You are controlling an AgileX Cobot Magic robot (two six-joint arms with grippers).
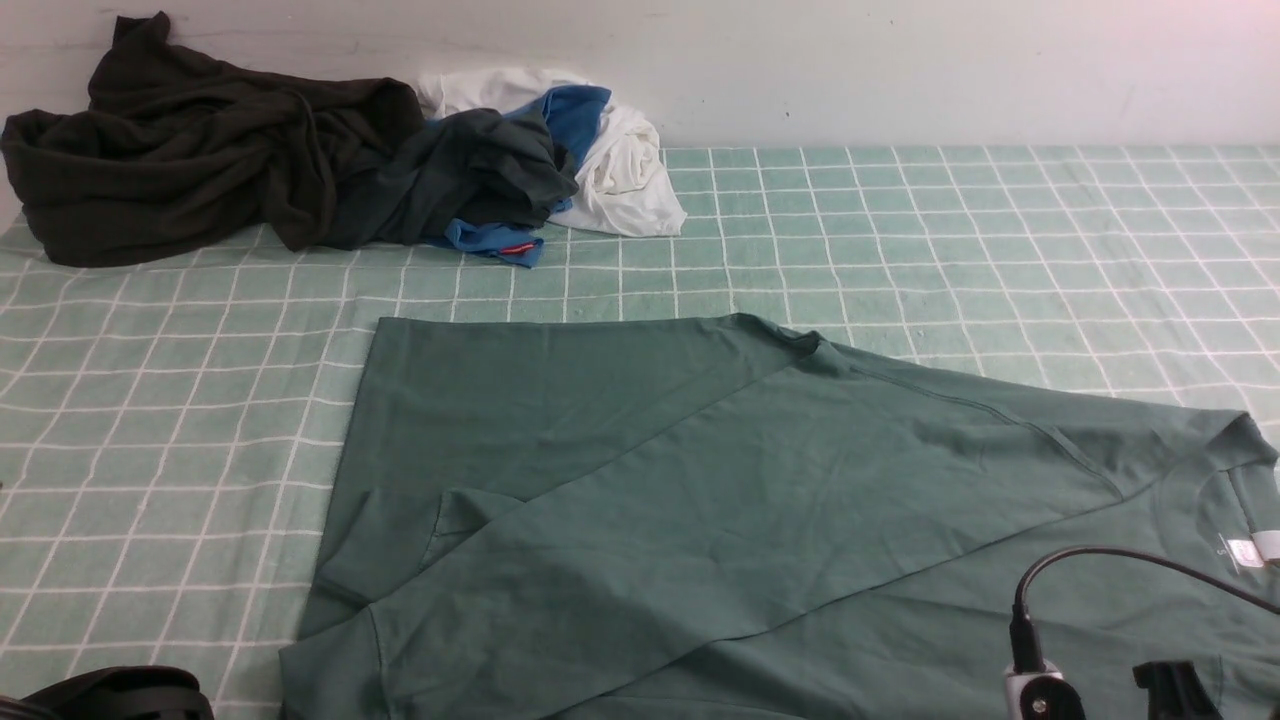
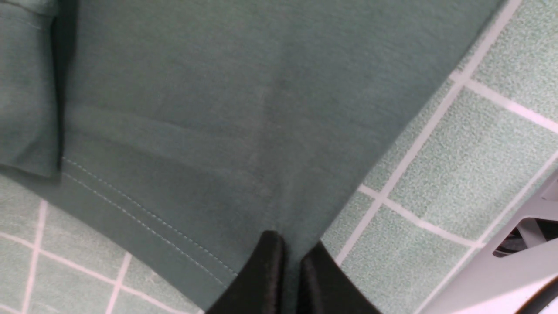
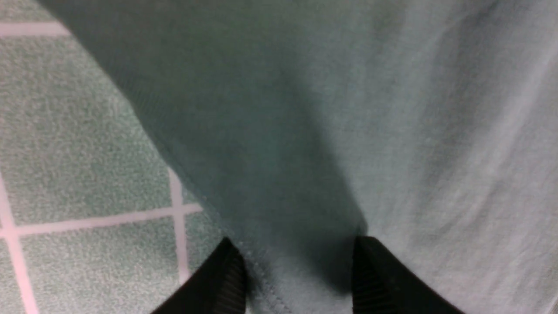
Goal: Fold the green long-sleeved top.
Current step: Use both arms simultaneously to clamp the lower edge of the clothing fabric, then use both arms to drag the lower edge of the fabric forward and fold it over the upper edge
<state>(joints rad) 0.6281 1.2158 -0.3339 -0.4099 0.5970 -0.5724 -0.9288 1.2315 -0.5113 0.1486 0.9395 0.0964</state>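
Observation:
The green long-sleeved top [image 1: 700, 480] lies spread over the near half of the table, one side folded diagonally across the body. Its neck and white label [image 1: 1245, 550] are at the far right. In the left wrist view my left gripper [image 2: 293, 248] is shut on the top [image 2: 218, 109] close to its stitched hem, with a thin fold of cloth pinched between the black fingers. In the right wrist view my right gripper [image 3: 296, 248] stands open, its two fingers straddling a raised edge of the top [image 3: 327, 109]. The chest print is hidden.
A blackish-olive garment [image 1: 200, 150] and a dark grey-green one mixed with blue and white cloth [image 1: 540, 160] are piled at the back left against the wall. A green checked cloth [image 1: 950, 250] covers the table. The right arm's black cable [image 1: 1100, 555] arcs over the top.

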